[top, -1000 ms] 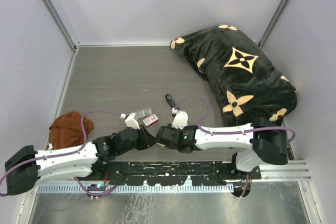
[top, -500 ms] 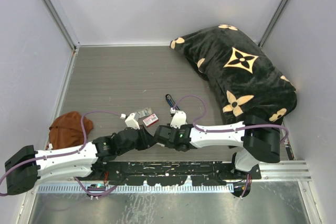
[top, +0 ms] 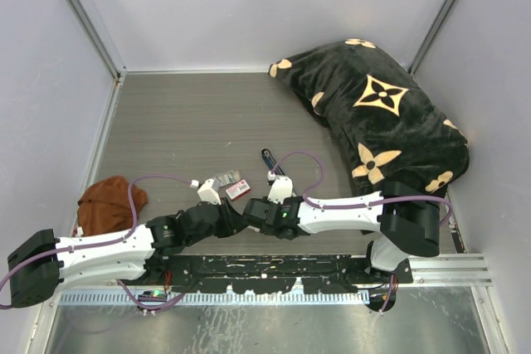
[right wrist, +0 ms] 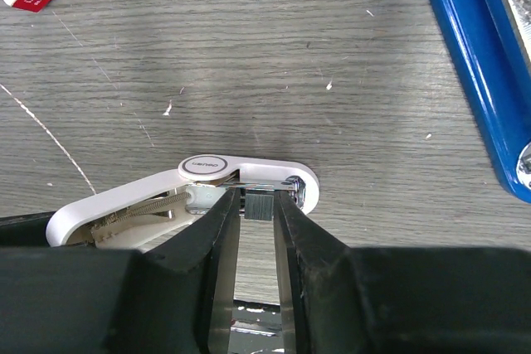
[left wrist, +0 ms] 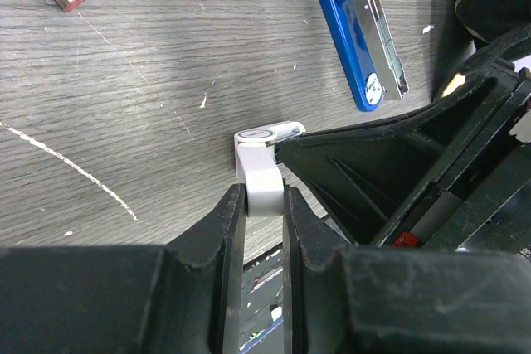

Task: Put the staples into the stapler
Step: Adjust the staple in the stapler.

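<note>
The blue stapler (left wrist: 353, 26) lies on the table, untouched, and also shows in the right wrist view (right wrist: 485, 64) and in the top view (top: 267, 157). My left gripper (left wrist: 264, 198) is shut on a small white hinged piece (left wrist: 259, 173). That white piece (right wrist: 249, 170) is swung open, with a spring and a metal channel showing inside. My right gripper (right wrist: 257, 205) is shut on the grey block of staples (right wrist: 258, 204), held against that channel. In the top view both grippers meet near the front edge, left gripper (top: 235, 220) and right gripper (top: 251, 215).
A red-and-white cardboard box (top: 237, 190) lies just beyond the grippers, a small grey packet (top: 221, 180) beside it. A brown cloth (top: 108, 203) sits at the left wall. A big black patterned cushion (top: 382, 113) fills the right back corner.
My right arm has shifted slightly left, towards the left gripper, and its jaws have narrowed a little. The left arm has not moved.
</note>
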Available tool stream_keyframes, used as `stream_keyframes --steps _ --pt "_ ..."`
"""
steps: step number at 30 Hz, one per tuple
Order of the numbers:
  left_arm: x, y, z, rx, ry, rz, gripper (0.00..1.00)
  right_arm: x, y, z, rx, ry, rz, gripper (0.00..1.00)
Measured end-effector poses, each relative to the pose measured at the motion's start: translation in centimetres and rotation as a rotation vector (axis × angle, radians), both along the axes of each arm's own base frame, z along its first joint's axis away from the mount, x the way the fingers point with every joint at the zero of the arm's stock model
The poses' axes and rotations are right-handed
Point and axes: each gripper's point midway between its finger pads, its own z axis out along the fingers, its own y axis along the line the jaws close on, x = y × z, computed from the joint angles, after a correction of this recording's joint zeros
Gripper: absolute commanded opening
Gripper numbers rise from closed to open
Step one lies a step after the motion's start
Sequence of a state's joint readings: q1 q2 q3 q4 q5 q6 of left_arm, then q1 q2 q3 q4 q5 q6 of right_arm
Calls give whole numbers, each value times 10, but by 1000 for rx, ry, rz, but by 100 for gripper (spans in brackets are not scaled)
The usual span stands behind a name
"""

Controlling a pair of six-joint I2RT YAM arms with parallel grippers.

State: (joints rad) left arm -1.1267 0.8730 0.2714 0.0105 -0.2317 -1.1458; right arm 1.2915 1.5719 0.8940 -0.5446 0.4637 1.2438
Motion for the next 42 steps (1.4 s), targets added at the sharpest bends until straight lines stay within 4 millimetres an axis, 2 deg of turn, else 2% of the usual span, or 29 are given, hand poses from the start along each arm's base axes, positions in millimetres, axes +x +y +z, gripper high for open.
stream_keyframes --steps 11,13,15,24,42 --pt "0 -1 0 3 -1 2 0 0 0 0 0 0 0 15" --pt "0 -1 0 0 5 6 6 0 -1 1 -1 0 1 15" --pt "-1 -2 0 -2 11 8 8 0 -1 2 1 -1 2 15" --pt "-4 -4 0 -13 30 10 9 4 2 28 71 -40 -5 13" --pt "-4 -4 -1 -22 47 23 8 -2 -9 16 2 -109 -28 12"
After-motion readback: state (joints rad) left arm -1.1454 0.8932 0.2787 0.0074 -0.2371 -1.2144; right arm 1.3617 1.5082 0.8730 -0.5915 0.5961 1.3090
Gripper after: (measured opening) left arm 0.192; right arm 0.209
